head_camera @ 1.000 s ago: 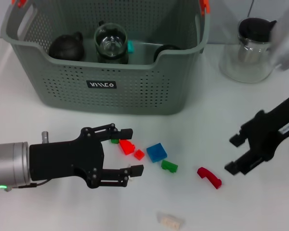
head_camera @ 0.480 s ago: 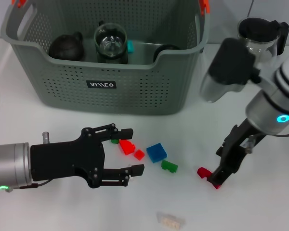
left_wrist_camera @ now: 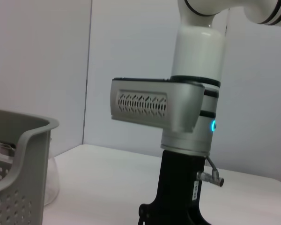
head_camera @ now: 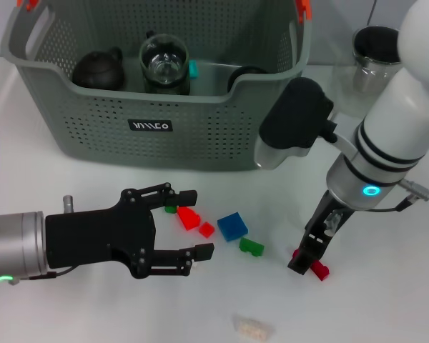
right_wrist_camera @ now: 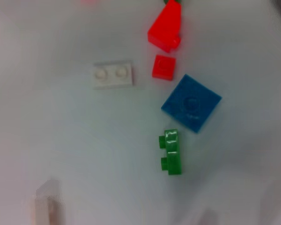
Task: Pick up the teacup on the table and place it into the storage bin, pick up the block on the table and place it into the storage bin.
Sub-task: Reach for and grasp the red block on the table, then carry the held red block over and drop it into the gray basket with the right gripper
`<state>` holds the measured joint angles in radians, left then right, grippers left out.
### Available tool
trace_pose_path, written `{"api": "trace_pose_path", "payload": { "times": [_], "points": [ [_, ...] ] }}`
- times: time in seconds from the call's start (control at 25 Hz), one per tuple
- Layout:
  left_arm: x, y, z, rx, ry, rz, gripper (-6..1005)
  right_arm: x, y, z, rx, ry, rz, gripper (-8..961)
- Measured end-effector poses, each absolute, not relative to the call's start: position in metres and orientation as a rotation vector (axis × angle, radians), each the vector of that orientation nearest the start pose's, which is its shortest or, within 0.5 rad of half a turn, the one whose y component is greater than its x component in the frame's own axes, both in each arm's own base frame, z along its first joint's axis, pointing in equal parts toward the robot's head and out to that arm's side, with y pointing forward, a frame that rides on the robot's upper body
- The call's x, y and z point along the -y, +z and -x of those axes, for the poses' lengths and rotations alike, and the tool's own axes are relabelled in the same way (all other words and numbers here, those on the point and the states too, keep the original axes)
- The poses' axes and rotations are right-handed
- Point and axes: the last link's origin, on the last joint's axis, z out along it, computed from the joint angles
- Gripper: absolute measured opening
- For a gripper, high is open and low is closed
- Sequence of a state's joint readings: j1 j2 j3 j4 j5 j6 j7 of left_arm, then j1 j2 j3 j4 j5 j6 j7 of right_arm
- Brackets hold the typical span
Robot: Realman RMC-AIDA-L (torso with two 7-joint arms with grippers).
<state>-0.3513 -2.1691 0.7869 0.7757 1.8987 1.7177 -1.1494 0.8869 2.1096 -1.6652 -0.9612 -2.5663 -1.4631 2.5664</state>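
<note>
Grey perforated plastic forms the storage bin (head_camera: 164, 107) at the back of the white table (head_camera: 386, 307) in the head view, with dark teaware and a glass vessel (head_camera: 164, 66) inside it. Nearer the robot lies a scatter of blocks: a red wedge block (head_camera: 188, 217), a small red block (head_camera: 206, 229), a blue square block (head_camera: 232, 226), a green block (head_camera: 252, 247), a white block (head_camera: 252, 329) and, off to the right, a curved red block (head_camera: 314, 266). The right gripper (head_camera: 304, 259) points straight down onto that curved red block, its dark tip covering part of it; whether its jaws are apart or together cannot be told. The left gripper (head_camera: 200, 223) hangs low over the table with its jaws wide apart, the red wedge block between its fingertips in the head view. A glass teapot (head_camera: 375, 53) stands right of the bin. From the left wrist, the right arm's white housing (left_wrist_camera: 196, 93) rises over the table beside the bin's rim (left_wrist_camera: 33, 126). From the right wrist, the blocks lie on bare white table: red wedge (right_wrist_camera: 166, 28), small red (right_wrist_camera: 163, 67), white (right_wrist_camera: 113, 74), blue (right_wrist_camera: 191, 102) and green (right_wrist_camera: 171, 152), the wedge touching a second green block
</note>
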Motion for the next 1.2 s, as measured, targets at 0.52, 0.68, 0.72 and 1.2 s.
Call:
{"api": "trace_pose_path", "payload": {
  "times": [0.52, 0.68, 0.72, 1.2],
  "points": [
    [-0.271, -0.018, 0.26, 0.334, -0.859, 2.771, 847, -0.348, -0.096, -0.151, -0.61, -0.946, 2.736, 586],
    [-0.271, -0.018, 0.26, 0.334, -0.859, 2.772, 847, -0.346, -0.098, -0.152, -0.598, -0.961, 2.734, 417],
    [-0.271, -0.018, 0.26, 0.334, -0.858, 2.771, 847, -0.346, -0.098, -0.152, -0.594, -0.967, 2.734, 374],
    [-0.271, -0.018, 0.26, 0.336, -0.855, 2.77, 847, -0.345, -0.099, -0.15, -0.566, -0.974, 2.725, 194]
  ]
}}
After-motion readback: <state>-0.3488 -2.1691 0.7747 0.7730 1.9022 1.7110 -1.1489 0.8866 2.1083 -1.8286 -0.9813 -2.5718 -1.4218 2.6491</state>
